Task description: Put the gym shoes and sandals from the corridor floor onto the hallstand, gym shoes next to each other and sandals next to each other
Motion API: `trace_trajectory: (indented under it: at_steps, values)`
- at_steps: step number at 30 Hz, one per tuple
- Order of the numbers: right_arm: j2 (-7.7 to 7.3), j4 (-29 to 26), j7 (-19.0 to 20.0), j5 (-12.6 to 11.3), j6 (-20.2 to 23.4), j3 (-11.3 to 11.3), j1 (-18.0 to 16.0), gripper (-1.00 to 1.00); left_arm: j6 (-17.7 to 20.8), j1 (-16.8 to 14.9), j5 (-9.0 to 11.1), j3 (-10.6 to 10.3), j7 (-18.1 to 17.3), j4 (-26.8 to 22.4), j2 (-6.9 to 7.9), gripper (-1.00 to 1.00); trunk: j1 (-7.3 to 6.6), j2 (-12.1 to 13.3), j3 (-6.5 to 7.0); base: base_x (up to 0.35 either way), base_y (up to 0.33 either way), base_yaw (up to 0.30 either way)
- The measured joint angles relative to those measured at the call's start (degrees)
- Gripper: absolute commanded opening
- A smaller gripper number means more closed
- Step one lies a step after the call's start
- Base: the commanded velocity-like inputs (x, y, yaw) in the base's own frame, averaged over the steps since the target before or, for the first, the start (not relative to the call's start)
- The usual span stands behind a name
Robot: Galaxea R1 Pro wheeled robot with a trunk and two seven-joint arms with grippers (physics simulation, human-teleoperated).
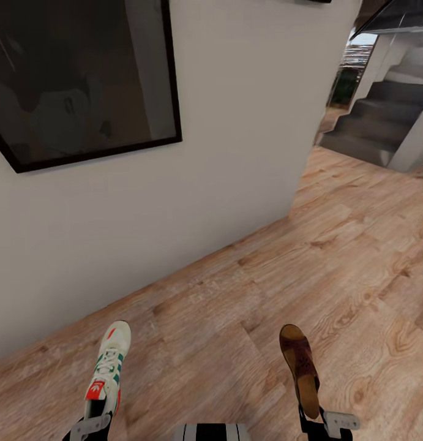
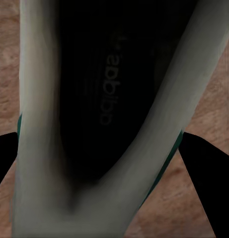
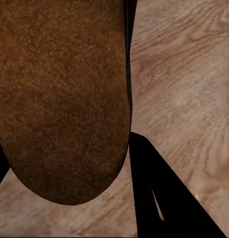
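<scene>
1. Carrying one gym shoe (image 1: 109, 366) in the left gripper (image 1: 90, 425), clamped at the heel with the toe pointing far; dark insole and cream collar crowd the left wrist view (image 2: 94, 109), black fingers (image 2: 206, 178) flanking it.
2. Carrying one sandal (image 1: 300, 364) in the right gripper (image 1: 324, 424), clenched on its heel end, toe far; brown footbed (image 3: 59, 99) close to the right wrist camera.
3. Risking a slip: both grips sit only at the heel, so a jolt or quick turn could swing either long shoe loose and drop it back onto the corridor floor (image 1: 248, 318).
4. Risking a scrape: white wall (image 1: 223, 122) runs close on the left, nearest the gym shoe's toe; turning left could knock it.
5. Finding open room to the right and far right, bare planks leading toward the grey stairs (image 1: 382, 116).
6. Watching the wall's corner (image 1: 300, 177) at the far middle, an edge to clear when driving on.
7. Seeking the hallstand yet; shoes not placed.
</scene>
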Motion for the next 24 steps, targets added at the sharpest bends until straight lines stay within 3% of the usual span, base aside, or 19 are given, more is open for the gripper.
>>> trace_trajectory:
  at_steps: [12, 24]
  values:
    - [0.30, 1.2, 0.0, -0.1, 0.0, 0.1, 0.0, -1.00, -0.3, 0.0, 0.0, -0.1, 0.0, 0.2, -0.03, -1.00, -0.31, 0.2, 3.43, 0.000, 0.000, -0.196]
    - [0.92, 1.3, 0.0, -0.1, 0.0, 0.0, 0.0, -1.00, -0.4, 0.0, 0.0, -0.1, 0.0, 0.2, -0.19, -1.00, -2.94, 5.0, 5.62, 0.000, 0.000, -0.160]
